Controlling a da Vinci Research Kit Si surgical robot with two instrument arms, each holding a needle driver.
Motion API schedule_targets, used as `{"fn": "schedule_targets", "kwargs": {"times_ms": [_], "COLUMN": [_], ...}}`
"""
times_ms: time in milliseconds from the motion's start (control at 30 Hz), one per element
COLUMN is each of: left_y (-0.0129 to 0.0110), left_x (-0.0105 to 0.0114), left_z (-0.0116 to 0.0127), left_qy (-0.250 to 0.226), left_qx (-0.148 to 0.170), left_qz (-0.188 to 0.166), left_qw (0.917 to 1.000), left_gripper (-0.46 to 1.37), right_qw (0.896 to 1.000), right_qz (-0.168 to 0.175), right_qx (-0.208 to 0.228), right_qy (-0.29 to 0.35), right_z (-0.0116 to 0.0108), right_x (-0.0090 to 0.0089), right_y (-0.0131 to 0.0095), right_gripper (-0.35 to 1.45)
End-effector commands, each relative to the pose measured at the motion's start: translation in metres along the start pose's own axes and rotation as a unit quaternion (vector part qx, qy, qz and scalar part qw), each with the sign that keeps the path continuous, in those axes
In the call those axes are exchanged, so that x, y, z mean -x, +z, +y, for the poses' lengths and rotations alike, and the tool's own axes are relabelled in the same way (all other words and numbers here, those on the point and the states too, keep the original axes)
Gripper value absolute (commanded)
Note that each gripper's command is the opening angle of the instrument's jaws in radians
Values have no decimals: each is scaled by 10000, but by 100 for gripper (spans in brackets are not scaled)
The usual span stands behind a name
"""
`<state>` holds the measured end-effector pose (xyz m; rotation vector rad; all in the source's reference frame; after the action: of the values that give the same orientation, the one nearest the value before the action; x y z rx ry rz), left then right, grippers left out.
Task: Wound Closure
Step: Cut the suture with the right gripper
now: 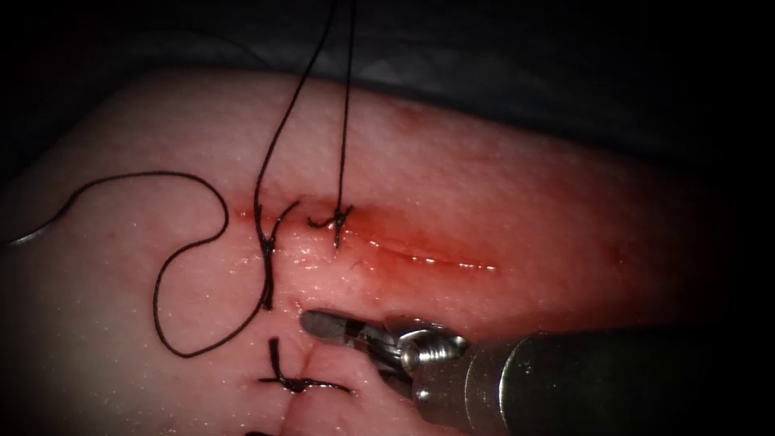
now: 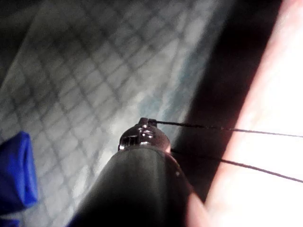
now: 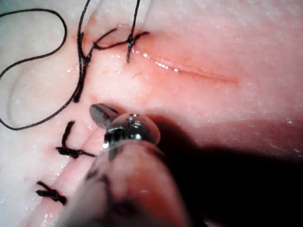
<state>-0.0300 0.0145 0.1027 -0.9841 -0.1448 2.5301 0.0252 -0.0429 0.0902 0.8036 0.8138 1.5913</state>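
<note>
We see the tissue (image 1: 500,186) with its cut (image 1: 404,250) partly stitched. Our right end effector (image 1: 323,324) lies closed and empty just below the cut. The left end effector (image 2: 150,123) grips the thread (image 1: 278,137). The needle (image 1: 28,236) rests at the tissue's left edge.
</note>
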Motion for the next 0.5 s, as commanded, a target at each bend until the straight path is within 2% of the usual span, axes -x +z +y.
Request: {"fn": "schedule_targets", "kwargs": {"times_ms": [33,167,500], "left_y": [-2,-7,-34], "left_x": [-1,-4,-24], "left_z": [2,8,33], "left_qy": [5,35,109], "left_qx": [15,24,112], "left_qz": [-4,2,-44], "left_qw": [10000,10000,9999], "left_gripper": [-35,-35,-35], "right_qw": [10000,9999,9972], "right_qz": [57,105,131], "right_qx": [0,3,-109], "right_qy": [4,-26,-727], "right_z": [0,1,0], "right_x": [-2,-5,-3], "right_y": [0,-1,-3], "right_gripper": [-35,-35,-35]}}
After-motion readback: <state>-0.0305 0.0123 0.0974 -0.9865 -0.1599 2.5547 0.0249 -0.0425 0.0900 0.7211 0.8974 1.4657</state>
